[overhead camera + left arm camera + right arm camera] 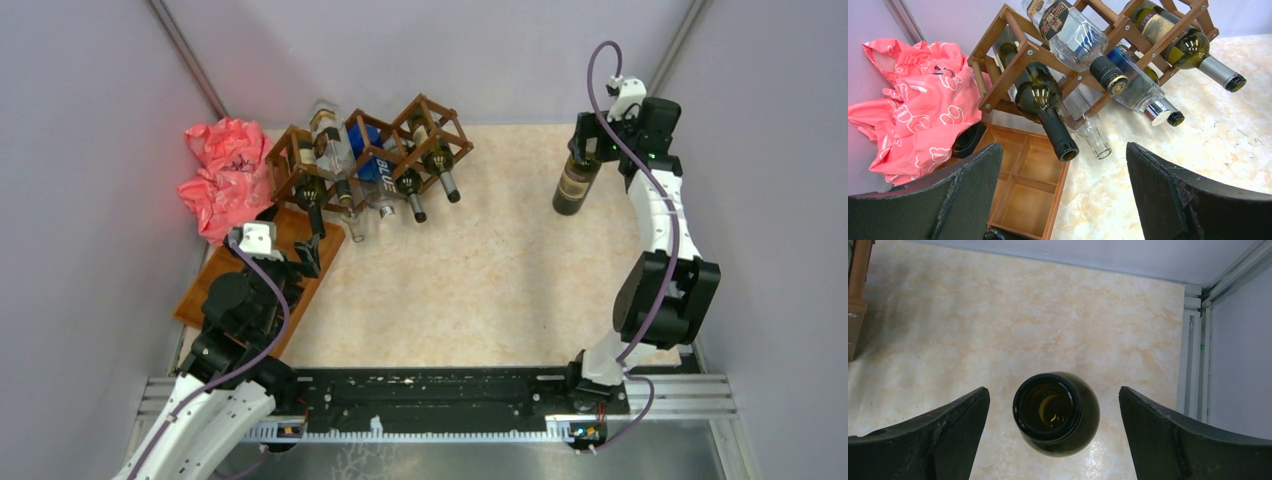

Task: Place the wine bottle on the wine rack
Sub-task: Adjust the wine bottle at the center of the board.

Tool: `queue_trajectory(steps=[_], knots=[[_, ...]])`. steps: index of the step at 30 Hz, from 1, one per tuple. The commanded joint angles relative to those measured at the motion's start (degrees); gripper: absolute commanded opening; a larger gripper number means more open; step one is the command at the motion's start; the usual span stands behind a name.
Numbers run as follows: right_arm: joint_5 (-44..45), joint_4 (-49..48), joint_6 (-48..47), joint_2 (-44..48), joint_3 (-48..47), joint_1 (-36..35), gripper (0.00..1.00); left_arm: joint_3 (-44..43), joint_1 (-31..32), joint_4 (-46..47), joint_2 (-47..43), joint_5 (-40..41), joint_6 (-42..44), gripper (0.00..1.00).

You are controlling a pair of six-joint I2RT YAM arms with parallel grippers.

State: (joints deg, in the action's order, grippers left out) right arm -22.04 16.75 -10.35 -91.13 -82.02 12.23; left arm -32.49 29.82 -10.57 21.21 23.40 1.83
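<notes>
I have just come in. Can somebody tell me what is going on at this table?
The right gripper is over a dark wine bottle that stands upright on the table, far from the wine rack. Its fingers are wide open on either side of the bottle's mouth and are not gripping it. The left gripper, also open and empty, hangs above the wooden tray, facing the rack. Several bottles already lie in the rack.

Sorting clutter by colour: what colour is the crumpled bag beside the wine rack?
The bag is pink with white print; left wrist view.
</notes>
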Motion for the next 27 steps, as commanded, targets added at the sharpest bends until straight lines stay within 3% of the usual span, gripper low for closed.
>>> queue_trajectory(steps=[1,8,20,24,25,26,27], knots=[[-1.8,-5.1,1.8,-2.0,-3.7,0.4,0.98,0.5,-0.4,1.5,-0.6,-0.5,0.8,0.98],[-2.3,-11.3,1.0,-1.8,0.2,0.4,0.93,0.5,-0.5,1.5,-0.5,-0.6,0.9,0.99],[-0.9,-11.9,-5.0,-2.3,2.3,0.4,0.82,0.6,-0.7,1.5,-0.2,-1.1,0.9,0.98],[-2.1,-12.1,-6.1,-2.3,2.4,0.5,0.68,0.6,-0.8,1.6,0.0,-1.2,0.9,0.98],[-2.5,-12.1,-6.4,-2.3,2.4,0.4,0.61,0.6,-0.9,1.6,0.0,-1.3,0.9,0.98],[-3.0,-12.1,-6.6,-2.1,2.4,0.4,0.47,0.6,-0.9,1.6,0.1,-1.3,0.9,0.98],[-3.4,-11.9,-6.8,-2.1,2.4,0.4,0.38,0.6,-0.9,1.6,0.1,-1.3,0.9,0.99]])
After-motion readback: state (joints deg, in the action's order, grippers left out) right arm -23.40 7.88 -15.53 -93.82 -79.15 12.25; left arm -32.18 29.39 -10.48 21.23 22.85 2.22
